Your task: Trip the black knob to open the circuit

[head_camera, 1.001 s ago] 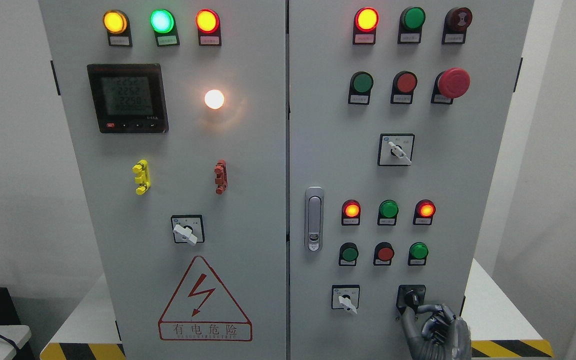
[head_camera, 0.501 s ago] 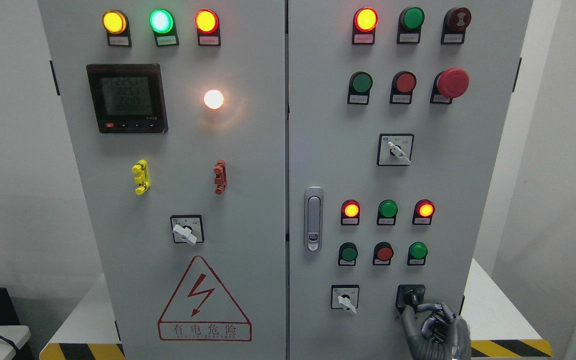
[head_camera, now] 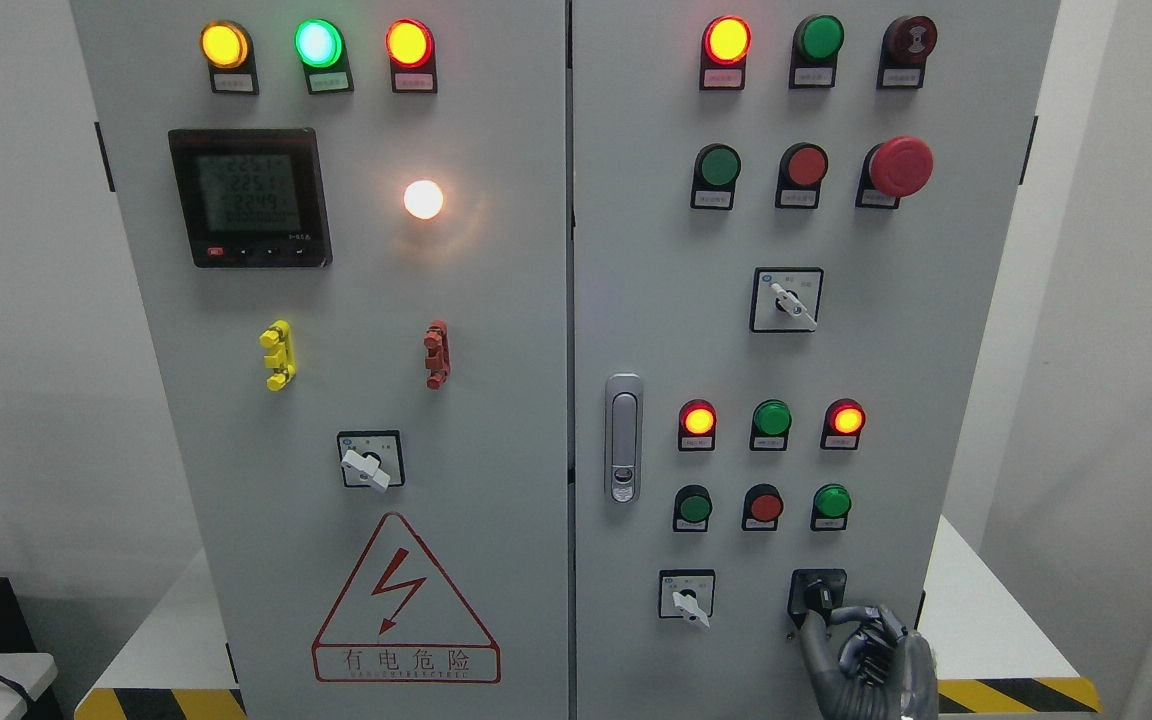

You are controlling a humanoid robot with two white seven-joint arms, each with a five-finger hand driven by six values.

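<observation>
Down at the cabinet's bottom right, right hand [head_camera: 866,655] fingers pinch the black knob [head_camera: 817,597]; looks not tripped yet, lamps lit.

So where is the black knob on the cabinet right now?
In the head view the black knob sits at the bottom right of the right-hand door, just right of a white-handled selector switch, with the right hand touching it from below.

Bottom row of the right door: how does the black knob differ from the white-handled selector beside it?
The black knob is dark all over on a black plate; the white selector has a pale handle on a white plate with a black border. The right hand has fingers at the black knob, while nothing touches the white selector. Both sit at the same height on square plates.
</observation>
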